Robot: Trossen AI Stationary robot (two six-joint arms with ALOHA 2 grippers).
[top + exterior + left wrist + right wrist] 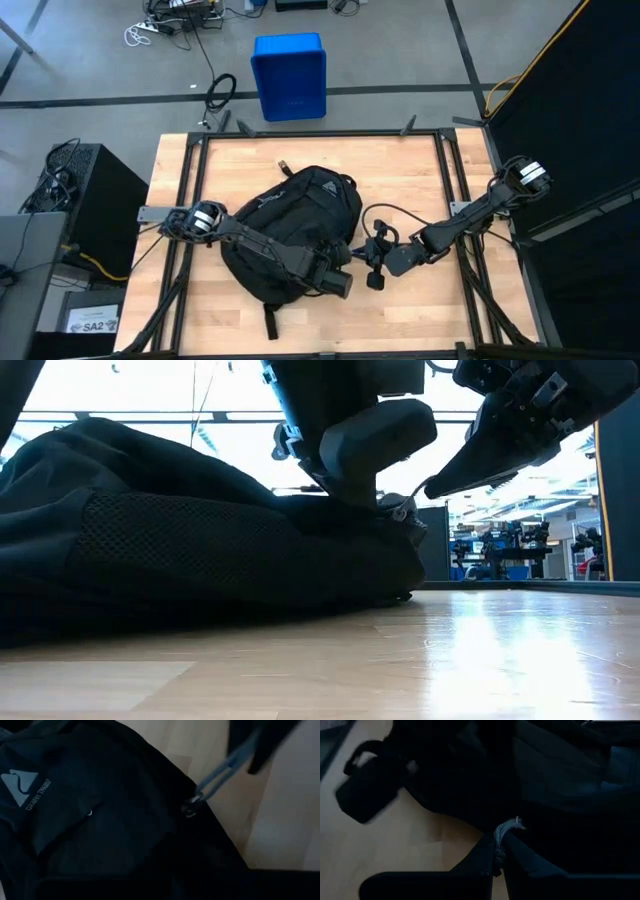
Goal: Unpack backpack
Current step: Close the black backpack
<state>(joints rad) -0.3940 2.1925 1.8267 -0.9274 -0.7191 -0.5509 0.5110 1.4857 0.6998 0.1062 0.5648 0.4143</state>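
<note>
Wooden table (420, 190), one backpack (300, 215)

My high camera looks straight down on the whole table (420, 190), with the backpack (295, 225) mid-frame and floor along the top. My low camera sits at tabletop level, facing across the boards into the room; the backpack (200, 540) fills its left half, close up. Both wrist cameras sit very near that same backpack (100, 820), which darkens most of each frame (545, 785). All four views share it.
</note>
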